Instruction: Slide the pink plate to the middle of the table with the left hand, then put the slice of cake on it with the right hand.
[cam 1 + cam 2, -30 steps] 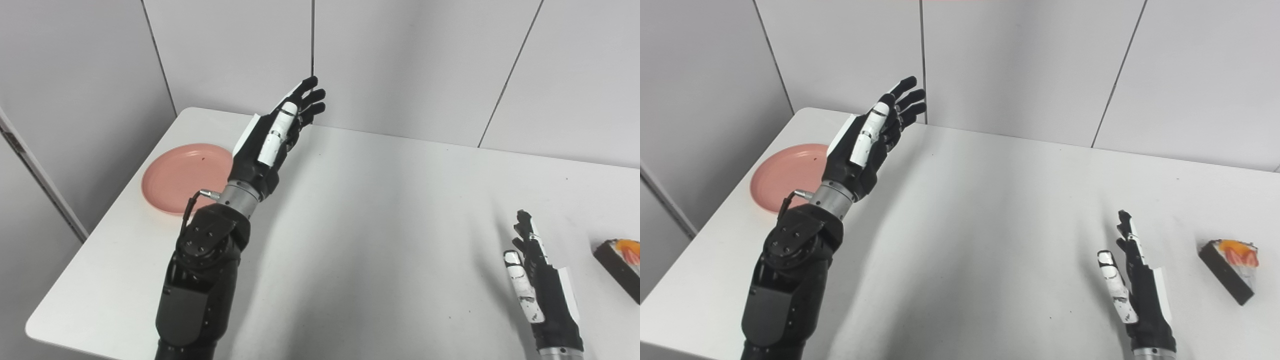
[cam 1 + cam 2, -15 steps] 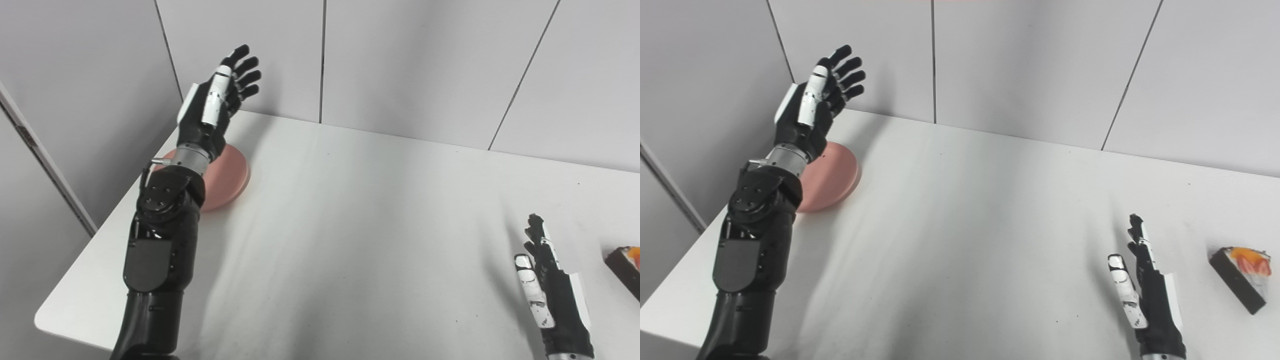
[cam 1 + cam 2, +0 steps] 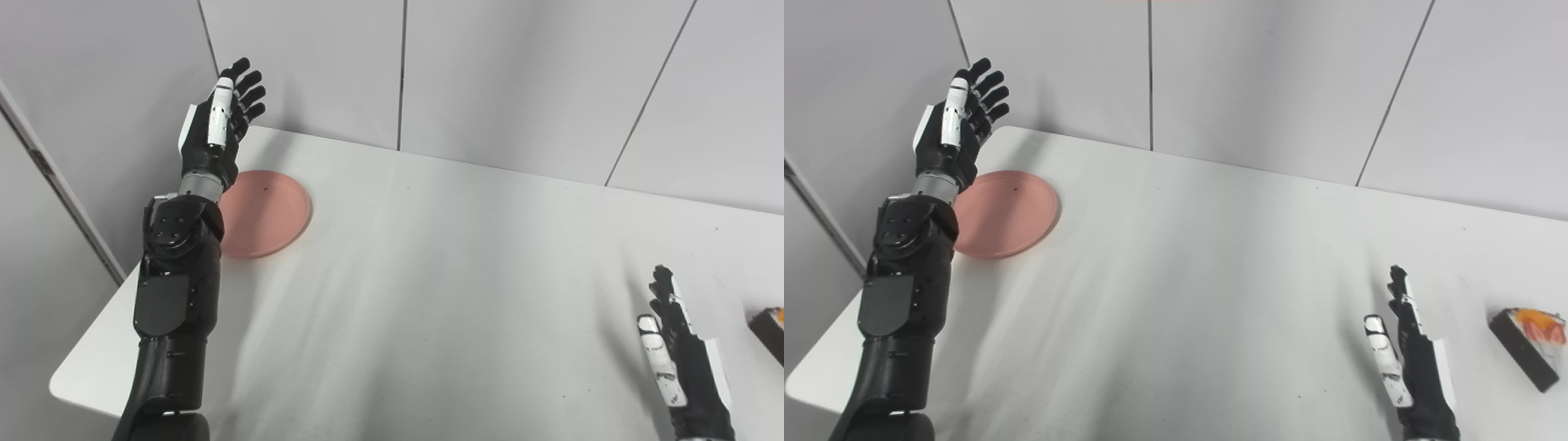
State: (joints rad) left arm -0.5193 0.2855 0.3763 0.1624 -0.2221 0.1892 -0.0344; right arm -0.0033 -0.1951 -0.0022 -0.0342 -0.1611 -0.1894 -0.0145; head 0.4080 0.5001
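Observation:
The pink plate (image 3: 267, 211) lies flat at the far left of the white table (image 3: 441, 275). My left hand (image 3: 215, 133) is raised above the plate's left rim, at the table's far left corner, open with fingers spread upward and holding nothing. Its forearm covers the plate's left edge. My right hand (image 3: 1409, 361) is open near the front right, fingers pointing away, palm facing left. The cake slice (image 3: 1528, 346), dark with white cream and orange-red fruit on top, sits on the table just right of that hand, apart from it.
Grey wall panels (image 3: 490, 73) stand right behind the table's far edge and along the left side. The table's left edge (image 3: 92, 343) runs close under my left arm. The cake is cut off by the right border in the left eye view.
My left hand swung from the far middle over to the left, beyond the plate's left rim. The camera shifted slightly. The right hand and the cake stayed put.

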